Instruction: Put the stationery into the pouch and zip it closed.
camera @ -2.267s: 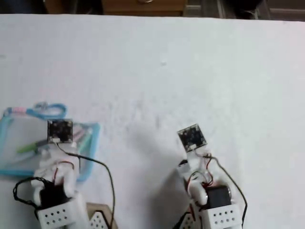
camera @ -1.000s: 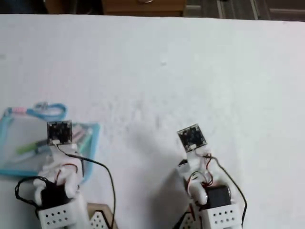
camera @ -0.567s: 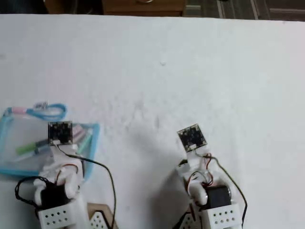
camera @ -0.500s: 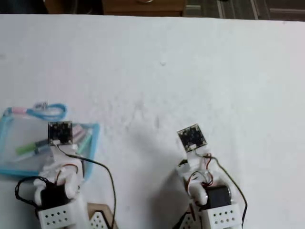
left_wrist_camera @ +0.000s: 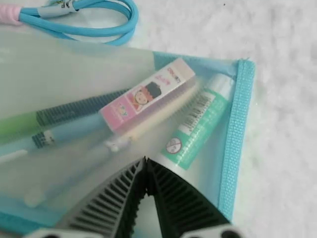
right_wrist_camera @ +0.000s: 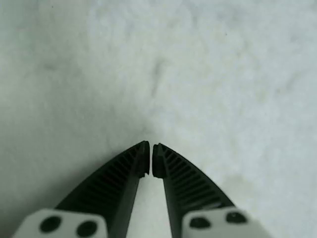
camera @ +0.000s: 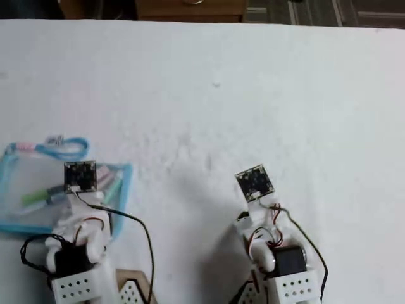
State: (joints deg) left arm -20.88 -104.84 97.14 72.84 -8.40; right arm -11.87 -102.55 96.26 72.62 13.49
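**Pouch lies crosswise at the left; both end effectors pinched shut**

At the left of the white desk [camera: 253,95], the translucent blue-edged pouch [camera: 28,172] lies flat with its long axis running left to right. A blue cord loop [camera: 63,147] sits at its far edge. Inside, a green pen [camera: 38,195], a pink eraser box [left_wrist_camera: 147,94] and a green-and-white tube [left_wrist_camera: 195,126] lie roughly lengthwise. The left end effector [left_wrist_camera: 145,166] is over the pouch, tips together and gripping nothing. Well to the right, the right end effector [right_wrist_camera: 150,154] is over bare desk, nearly closed and empty.

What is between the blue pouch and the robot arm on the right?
Just bare white table between the pouch and the right arm, as the high view shows. A black cable hangs close to the pouch.
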